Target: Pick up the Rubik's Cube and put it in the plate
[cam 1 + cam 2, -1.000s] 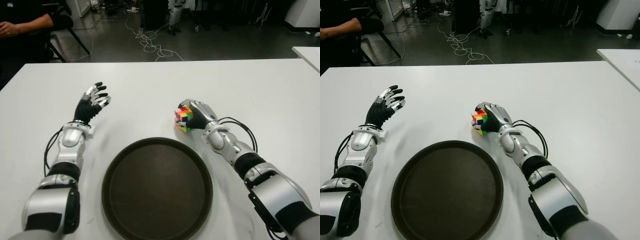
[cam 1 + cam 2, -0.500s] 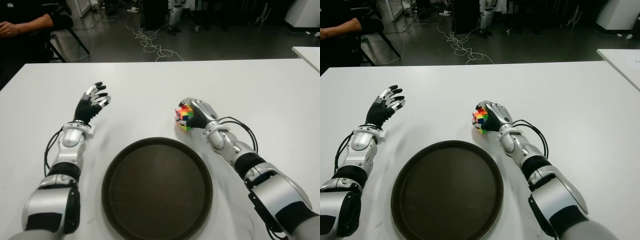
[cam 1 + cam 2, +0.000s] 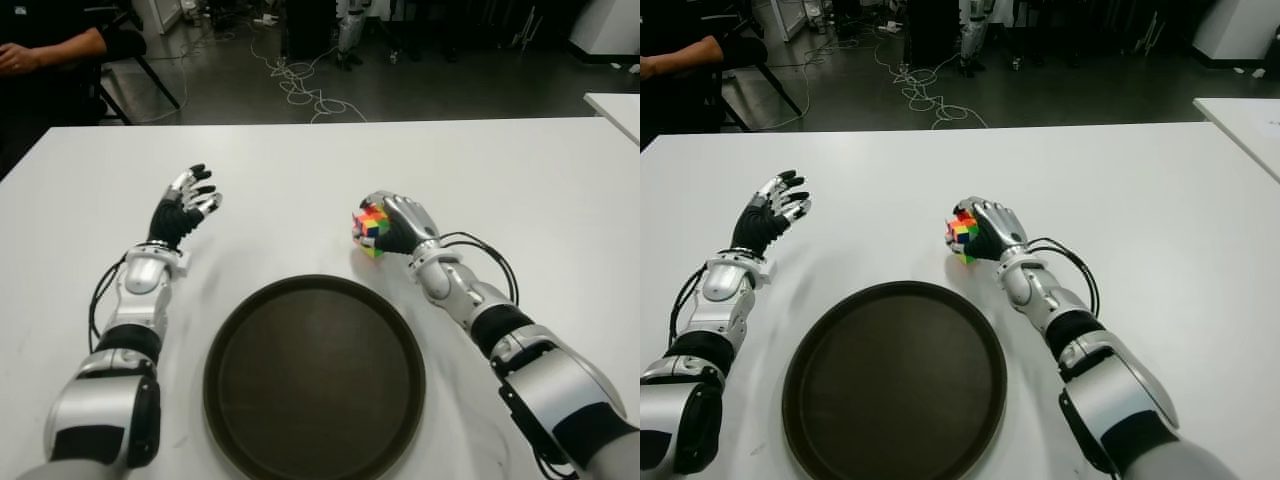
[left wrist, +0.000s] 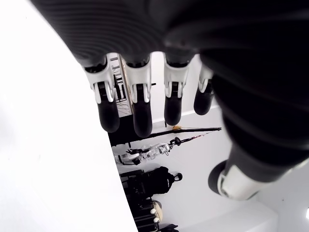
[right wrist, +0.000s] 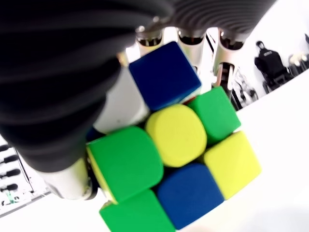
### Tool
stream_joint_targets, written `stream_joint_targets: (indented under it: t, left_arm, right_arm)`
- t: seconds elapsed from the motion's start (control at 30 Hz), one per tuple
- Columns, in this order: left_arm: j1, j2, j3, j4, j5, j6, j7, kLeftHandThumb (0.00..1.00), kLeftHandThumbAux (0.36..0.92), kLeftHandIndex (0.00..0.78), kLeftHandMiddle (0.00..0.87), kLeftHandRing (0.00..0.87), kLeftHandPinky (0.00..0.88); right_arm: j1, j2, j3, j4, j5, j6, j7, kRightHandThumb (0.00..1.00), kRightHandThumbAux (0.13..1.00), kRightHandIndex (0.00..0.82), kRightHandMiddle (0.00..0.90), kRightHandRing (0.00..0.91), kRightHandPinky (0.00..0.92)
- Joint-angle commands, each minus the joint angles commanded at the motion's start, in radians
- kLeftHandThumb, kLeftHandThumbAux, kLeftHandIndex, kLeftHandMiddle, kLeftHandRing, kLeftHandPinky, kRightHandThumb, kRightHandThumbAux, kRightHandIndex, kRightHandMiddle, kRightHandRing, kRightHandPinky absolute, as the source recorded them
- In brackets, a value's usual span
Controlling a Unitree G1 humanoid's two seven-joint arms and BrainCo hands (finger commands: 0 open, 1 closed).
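Lifting slightly since a second ago: right hand (image 3: 400, 222) now holding Rubik's Cube (image 3: 370, 228) a bit higher, fingers clamped around it, just beyond far right rim of round dark plate (image 3: 228, 400) on white counter (image 3: 520, 180). Idling left of plate: left hand (image 3: 183, 206), fingers spread, gripping nothing.

Head stereo pair looks forward-down, sharing white table (image 3: 300, 170); wrist cameras sit close behind own fingers.
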Motion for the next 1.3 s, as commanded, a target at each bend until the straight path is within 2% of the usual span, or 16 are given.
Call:
stream_joint_targets:
  t: [0.27, 0.37, 0.57, 1.03, 1.3]
  left_arm:
    - [0.001, 0.001, -0.003, 0.001, 0.004, -0.004, 0.006, 0.218, 0.693, 0.087, 0.161, 0.163, 0.197]
    - [0.000, 0.002, -0.003, 0.005, 0.006, -0.004, 0.009, 0.217, 0.686, 0.084, 0.155, 0.159, 0.199]
    - [-0.003, 0.001, 0.000, 0.008, 0.003, -0.006, 0.003, 0.225, 0.682, 0.081, 0.154, 0.165, 0.214]
    - [-0.003, 0.000, -0.001, 0.008, 0.005, -0.010, 0.003, 0.235, 0.706, 0.085, 0.151, 0.159, 0.195]
    - [-0.004, 0.001, -0.002, 0.014, 0.007, -0.010, 0.006, 0.233, 0.683, 0.086, 0.145, 0.157, 0.193]
  right_arm:
    - [0.006, -0.018, 0.006, -0.030, -0.028, -0.022, -0.073, 0.690, 0.740, 0.414, 0.575, 0.645, 0.693]
    - [0.008, -0.022, 0.006, -0.033, -0.038, -0.050, -0.141, 0.690, 0.741, 0.413, 0.573, 0.644, 0.699]
    - [0.004, -0.029, 0.007, -0.027, -0.045, -0.085, -0.205, 0.689, 0.740, 0.414, 0.590, 0.657, 0.713]
    - [0.010, -0.067, -0.007, -0.106, -0.038, -0.110, -0.226, 0.682, 0.743, 0.413, 0.632, 0.692, 0.731]
    - [0.023, -0.073, -0.020, -0.149, -0.028, -0.126, -0.214, 0.678, 0.745, 0.412, 0.632, 0.693, 0.727]
